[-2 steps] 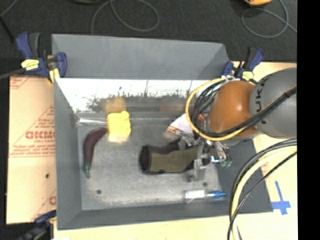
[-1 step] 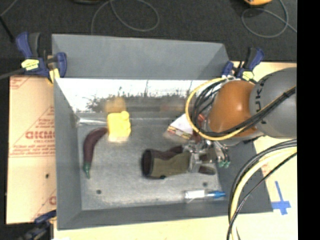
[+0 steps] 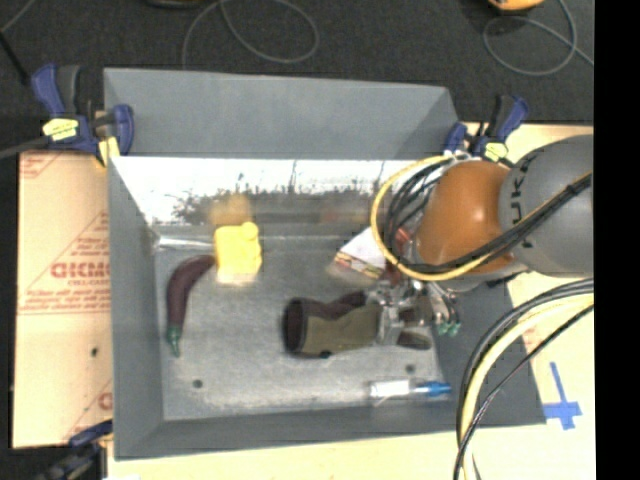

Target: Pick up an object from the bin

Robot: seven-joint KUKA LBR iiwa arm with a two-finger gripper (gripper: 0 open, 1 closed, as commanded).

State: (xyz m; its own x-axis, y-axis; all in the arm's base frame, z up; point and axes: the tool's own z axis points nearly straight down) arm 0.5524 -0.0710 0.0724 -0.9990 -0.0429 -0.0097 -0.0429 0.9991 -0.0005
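gripper: low over the right part of the bin floor, at the right end of a dark olive sock. the orange wrist and its cables cover it, so i cannot tell whether it is spread or pressed together.
task's thing: most likely the dark olive sock, a soft rolled piece lying left to right near the middle of the floor, with its right end under or against the gripper.
doing the step well: in my judgement, take a full bunch of cloth rather than a thin edge, since soft fabric can slip out. lift straight up, clear of the pen just nearside.
near neighbours: a clear pen with a blue tip lies by the near wall. a printed card lies just farside, partly under the wrist.
bin: grey metal with sloping walls.
farther contents: a yellow block lies far left, and a purple aubergine toy lies left, well apart from the sock.
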